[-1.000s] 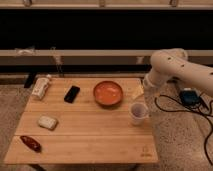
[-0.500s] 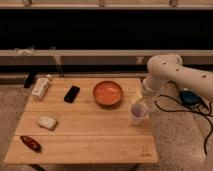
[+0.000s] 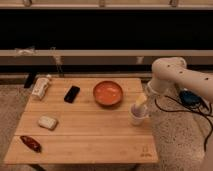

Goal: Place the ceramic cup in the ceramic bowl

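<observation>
The ceramic cup (image 3: 138,116), small and pale, stands upright on the wooden table (image 3: 90,135) near its right edge. The ceramic bowl (image 3: 107,92), orange-red inside with a darker rim, sits at the table's back middle, to the left of the cup and behind it. My gripper (image 3: 141,102) comes down from the white arm (image 3: 175,75) on the right and sits some way above the cup. The cup rests on the table, apart from the bowl.
A black phone (image 3: 72,93) lies left of the bowl. A white bottle (image 3: 41,86) lies at the back left corner. A pale wrapped item (image 3: 47,122) and a red-brown packet (image 3: 31,143) lie at the front left. Cables and a blue object (image 3: 190,96) lie on the floor at right.
The arm has swung lower, bringing the gripper down toward the cup. The cup and bowl have not moved.
</observation>
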